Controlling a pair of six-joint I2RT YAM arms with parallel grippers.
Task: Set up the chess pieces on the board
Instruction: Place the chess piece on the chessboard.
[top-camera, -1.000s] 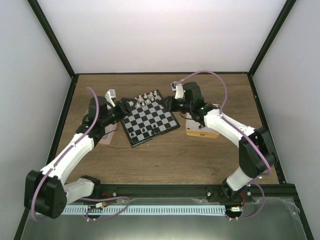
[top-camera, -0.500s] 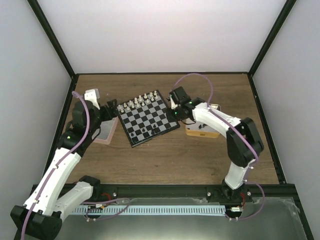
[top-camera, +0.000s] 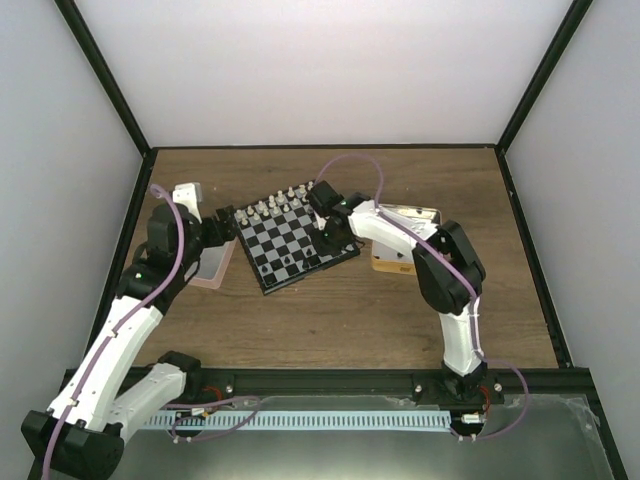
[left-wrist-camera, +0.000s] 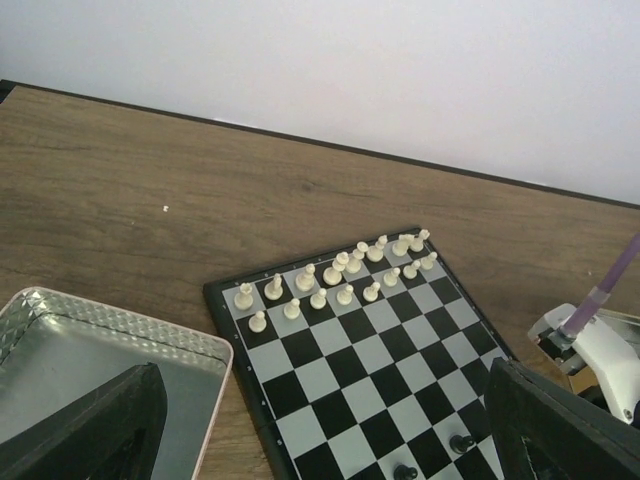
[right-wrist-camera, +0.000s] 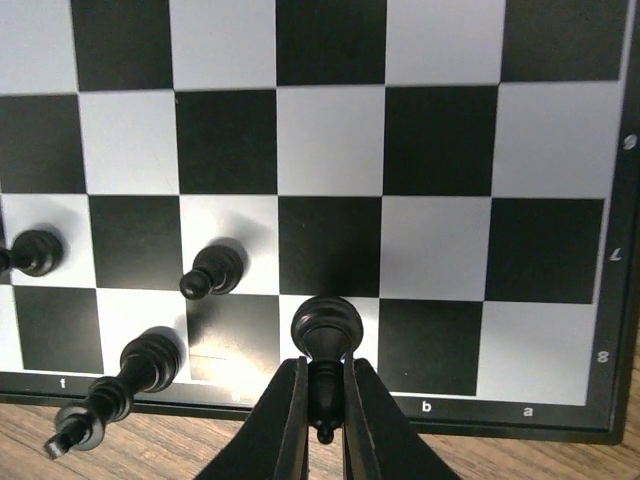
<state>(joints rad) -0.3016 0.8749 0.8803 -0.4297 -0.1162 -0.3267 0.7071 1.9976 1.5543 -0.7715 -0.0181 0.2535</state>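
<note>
The board (top-camera: 292, 238) lies mid-table. White chess pieces (top-camera: 275, 206) stand in two rows along its far edge and also show in the left wrist view (left-wrist-camera: 330, 275). A few black pieces (top-camera: 290, 261) stand near its near edge. My right gripper (top-camera: 322, 222) is over the board's right part. In the right wrist view the gripper (right-wrist-camera: 322, 390) is shut on a black piece (right-wrist-camera: 325, 325), base down over a white square in the edge row. A black pawn (right-wrist-camera: 212, 272) and two other black pieces (right-wrist-camera: 110, 395) stand left of it. My left gripper (left-wrist-camera: 325, 440) is wide open and empty beside the board's left edge.
A pink-rimmed metal tin (top-camera: 210, 266) lies left of the board, under my left gripper, and shows in the left wrist view (left-wrist-camera: 70, 345). A yellow box (top-camera: 405, 263) with a tin on it stands right of the board. Black frame rails border the table.
My right gripper has come down low over the board and toward its near edge, carrying the black piece. My left arm drew back to the left and then stayed put.
</note>
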